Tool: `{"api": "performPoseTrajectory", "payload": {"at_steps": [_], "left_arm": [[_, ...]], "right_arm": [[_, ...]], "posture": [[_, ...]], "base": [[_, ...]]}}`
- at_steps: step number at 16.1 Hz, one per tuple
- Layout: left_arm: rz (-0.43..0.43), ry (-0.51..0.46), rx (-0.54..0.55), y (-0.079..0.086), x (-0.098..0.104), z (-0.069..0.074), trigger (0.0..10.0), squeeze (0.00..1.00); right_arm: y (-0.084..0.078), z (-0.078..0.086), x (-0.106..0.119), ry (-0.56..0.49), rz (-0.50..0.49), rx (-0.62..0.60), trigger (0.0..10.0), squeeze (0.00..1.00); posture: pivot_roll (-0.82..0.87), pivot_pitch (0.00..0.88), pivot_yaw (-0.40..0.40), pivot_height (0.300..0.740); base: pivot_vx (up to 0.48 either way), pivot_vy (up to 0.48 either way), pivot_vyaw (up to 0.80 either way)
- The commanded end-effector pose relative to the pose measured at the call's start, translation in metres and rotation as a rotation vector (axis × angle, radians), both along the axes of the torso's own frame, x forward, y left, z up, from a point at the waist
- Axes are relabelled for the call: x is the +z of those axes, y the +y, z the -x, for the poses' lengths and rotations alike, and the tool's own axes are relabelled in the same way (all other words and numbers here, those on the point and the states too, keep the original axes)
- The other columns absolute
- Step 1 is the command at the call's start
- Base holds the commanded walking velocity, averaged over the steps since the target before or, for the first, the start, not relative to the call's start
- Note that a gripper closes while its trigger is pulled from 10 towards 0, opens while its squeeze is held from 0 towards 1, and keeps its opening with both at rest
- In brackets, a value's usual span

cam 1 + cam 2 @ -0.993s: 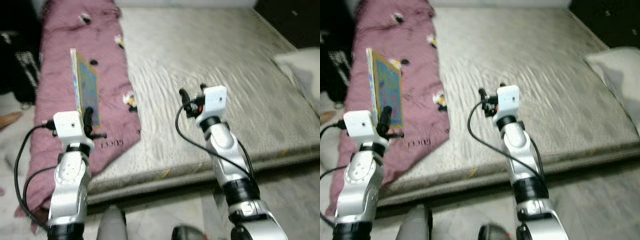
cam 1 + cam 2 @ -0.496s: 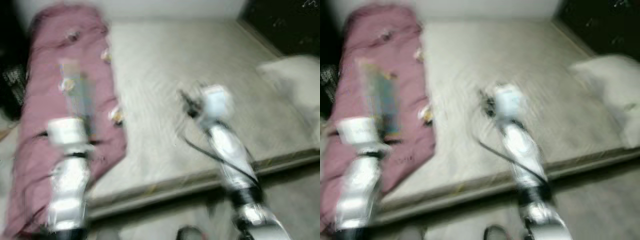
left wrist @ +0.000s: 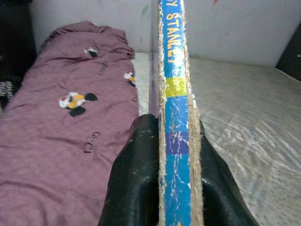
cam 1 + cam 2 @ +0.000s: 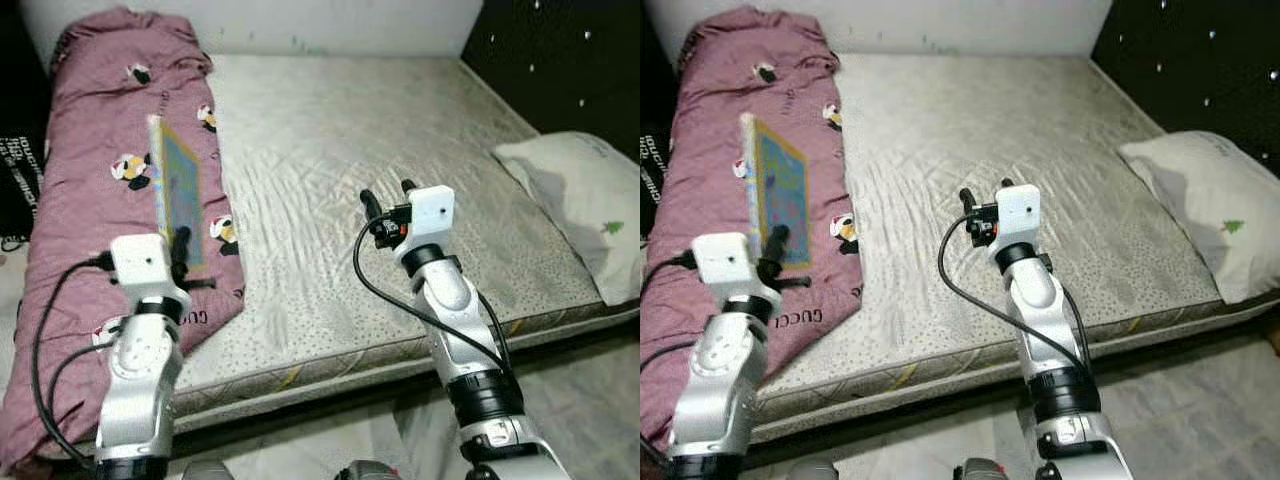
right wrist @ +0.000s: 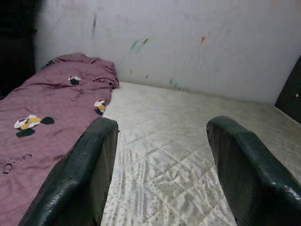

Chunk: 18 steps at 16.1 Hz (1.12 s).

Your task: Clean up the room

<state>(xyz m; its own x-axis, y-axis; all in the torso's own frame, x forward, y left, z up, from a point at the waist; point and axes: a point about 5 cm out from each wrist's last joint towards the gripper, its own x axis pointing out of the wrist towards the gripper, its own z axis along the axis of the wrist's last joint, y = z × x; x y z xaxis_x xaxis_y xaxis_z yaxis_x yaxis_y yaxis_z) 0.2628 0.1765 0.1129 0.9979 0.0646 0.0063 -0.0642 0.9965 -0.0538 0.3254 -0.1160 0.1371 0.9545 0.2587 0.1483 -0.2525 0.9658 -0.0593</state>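
My left gripper [image 4: 181,243] is shut on a thin picture book [image 4: 176,188] with a blue, worn spine [image 3: 176,117], held upright on edge above the purple blanket [image 4: 90,150]. Both black fingers [image 3: 136,188] press the book's sides. My right gripper [image 4: 386,196] is open and empty, raised over the front middle of the bare mattress [image 4: 340,130]; its two fingers [image 5: 84,179] stand wide apart with the mattress [image 5: 160,160] beyond them.
The purple blanket with cartoon prints [image 4: 730,110] lies along the mattress's left side. A white pillow [image 4: 585,205] rests at the right edge. A white wall [image 5: 188,42] stands behind the bed and a dark wall [image 4: 560,60] at the right. Pale floor [image 4: 590,400] runs in front.
The camera has swung and steadied after a blurred frame; more of the pillow and bed head shows. Both arms have moved and risen a little, the left still holding the book.
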Motion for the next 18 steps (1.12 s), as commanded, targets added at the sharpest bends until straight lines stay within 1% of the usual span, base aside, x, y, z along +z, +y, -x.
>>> {"api": "performPoseTrajectory", "payload": {"at_steps": [1, 4, 8, 10, 12, 14, 15, 16, 18], "left_arm": [[-0.006, -0.042, -0.029, -0.009, 0.008, 0.002, 10.0, 0.0], [-0.011, -0.032, -0.013, -0.01, 0.005, 0.006, 10.0, 0.0], [0.005, -0.024, -0.046, -0.017, 0.005, 0.013, 10.0, 0.0], [0.006, -0.013, -0.062, -0.02, 0.004, 0.019, 10.0, 0.0], [0.011, 0.003, -0.061, -0.02, 0.001, 0.025, 10.0, 0.0], [0.008, 0.003, -0.06, -0.022, 0.002, 0.026, 10.0, 0.0], [0.006, 0.002, -0.058, -0.022, 0.002, 0.026, 10.0, 0.0], [0.005, -0.002, -0.044, -0.022, 0.003, 0.028, 10.0, 0.0], [0.004, -0.003, -0.029, -0.023, 0.002, 0.033, 10.0, 0.0]], "right_arm": [[-0.004, 0.005, -0.002, -0.004, 0.022, 0.003, 10.0, 0.0], [-0.004, 0.012, -0.009, 0.021, 0.029, -0.01, 10.0, 0.0], [-0.008, 0.019, -0.011, 0.034, 0.027, -0.029, 10.0, 0.0], [-0.01, 0.025, -0.015, 0.057, 0.021, -0.03, 10.0, 0.0], [-0.013, 0.03, -0.02, 0.083, 0.019, -0.036, 10.0, 0.0], [-0.012, 0.033, -0.024, 0.108, 0.019, -0.026, 10.0, 0.0], [-0.011, 0.033, -0.024, 0.112, 0.019, -0.025, 10.0, 0.0], [-0.01, 0.032, -0.024, 0.12, 0.019, -0.011, 10.0, 0.0], [-0.004, 0.028, -0.023, 0.128, 0.029, 0.032, 10.0, 0.0]], "posture": [[0.0, 0.0, -0.088, 0.74], [0.0, 0.0, -0.085, 0.74], [-0.01, 0.0, -0.082, 0.74], [-0.01, 0.0, -0.085, 0.74], [-0.01, 0.0, -0.092, 0.74], [0.01, 0.0, -0.113, 0.74], [0.01, 0.0, -0.113, 0.74], [0.03, 0.0, -0.145, 0.74], [0.04, 0.0, -0.17, 0.74]], "base": [[0.0, 0.0, 0.46], [0.0, 0.0, 0.76], [0.0, 0.0, 0.76], [0.0, 0.0, 0.63], [0.0, 0.0, 0.0], [0.0, 0.0, 0.0], [0.0, 0.0, 0.0], [0.0, 0.0, 0.0], [0.0, 0.0, 0.0]]}}
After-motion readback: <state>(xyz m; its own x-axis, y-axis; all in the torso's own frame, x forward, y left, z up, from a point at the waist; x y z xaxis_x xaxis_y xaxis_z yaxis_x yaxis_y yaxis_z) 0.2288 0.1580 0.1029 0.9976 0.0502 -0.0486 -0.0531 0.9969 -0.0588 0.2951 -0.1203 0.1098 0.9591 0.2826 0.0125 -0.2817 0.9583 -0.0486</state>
